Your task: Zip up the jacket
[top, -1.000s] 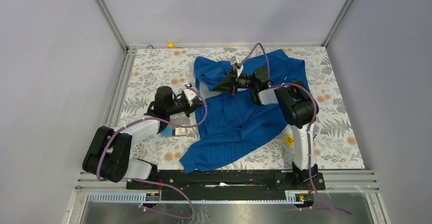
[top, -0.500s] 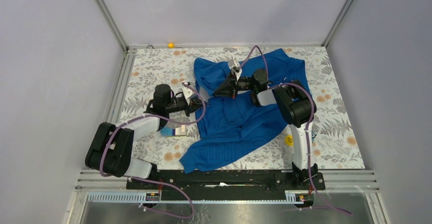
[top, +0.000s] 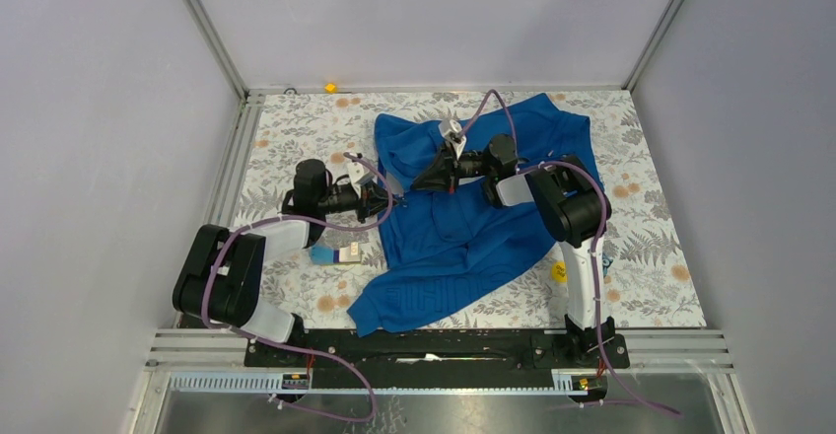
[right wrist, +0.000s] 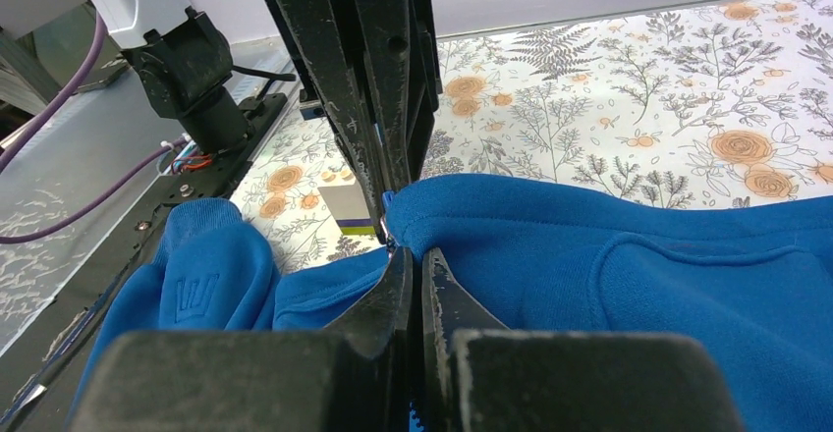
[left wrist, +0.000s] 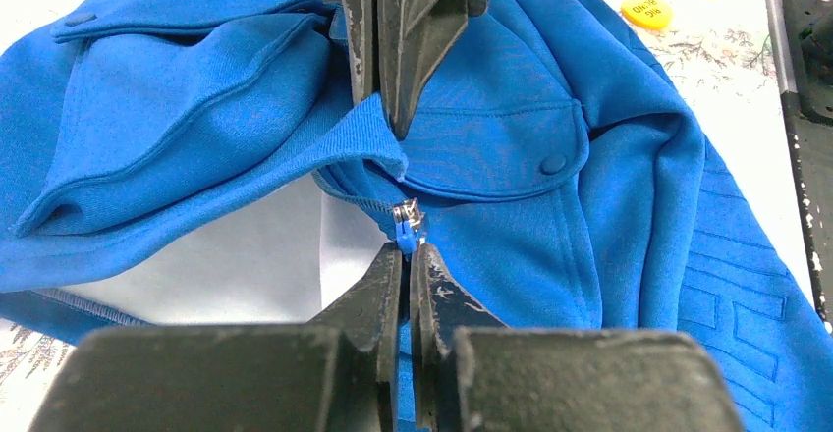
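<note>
Left pincer (left wrist: 406, 248) pinches zipper pull (left wrist: 409, 218); right pincer (right wrist: 413, 253) clamps jacket (left wrist: 638, 255) edge. Best to draw pull straight along the zipper, fabric taut.

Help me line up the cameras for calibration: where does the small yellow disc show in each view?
Top external: the yellow disc lies on the floral table cover, just right of the jacket, in the lower right of the picture.
Left wrist: in the top right corner, beyond the jacket's edge.
Right wrist: not in view.
Shared landmark: the blue jacket, seen in all three views.
</note>
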Controlling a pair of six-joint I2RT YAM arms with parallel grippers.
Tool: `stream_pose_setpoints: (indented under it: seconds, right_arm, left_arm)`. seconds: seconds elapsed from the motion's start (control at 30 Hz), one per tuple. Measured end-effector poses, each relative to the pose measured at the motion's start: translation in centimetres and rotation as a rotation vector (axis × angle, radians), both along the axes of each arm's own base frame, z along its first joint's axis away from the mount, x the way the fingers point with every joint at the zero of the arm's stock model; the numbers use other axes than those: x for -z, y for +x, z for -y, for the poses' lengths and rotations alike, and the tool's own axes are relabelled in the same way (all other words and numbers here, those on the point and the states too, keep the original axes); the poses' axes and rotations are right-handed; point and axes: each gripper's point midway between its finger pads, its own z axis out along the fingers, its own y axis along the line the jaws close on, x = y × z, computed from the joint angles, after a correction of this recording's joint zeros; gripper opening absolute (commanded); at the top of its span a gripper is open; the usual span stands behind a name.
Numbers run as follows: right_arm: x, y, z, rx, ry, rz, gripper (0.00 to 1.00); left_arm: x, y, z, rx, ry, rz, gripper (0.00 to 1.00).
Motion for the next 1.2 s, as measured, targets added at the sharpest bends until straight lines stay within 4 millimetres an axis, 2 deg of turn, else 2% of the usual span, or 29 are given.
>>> stream_pose_setpoints:
  seconds: [1.2]
  right_arm:
    - [0.64,-0.37,-0.69,-0.019,-0.008,-0.029,0.00]
  left_arm:
    - [-0.03,-0.18,0.18,0.020,-0.023,-0.028,0.00]
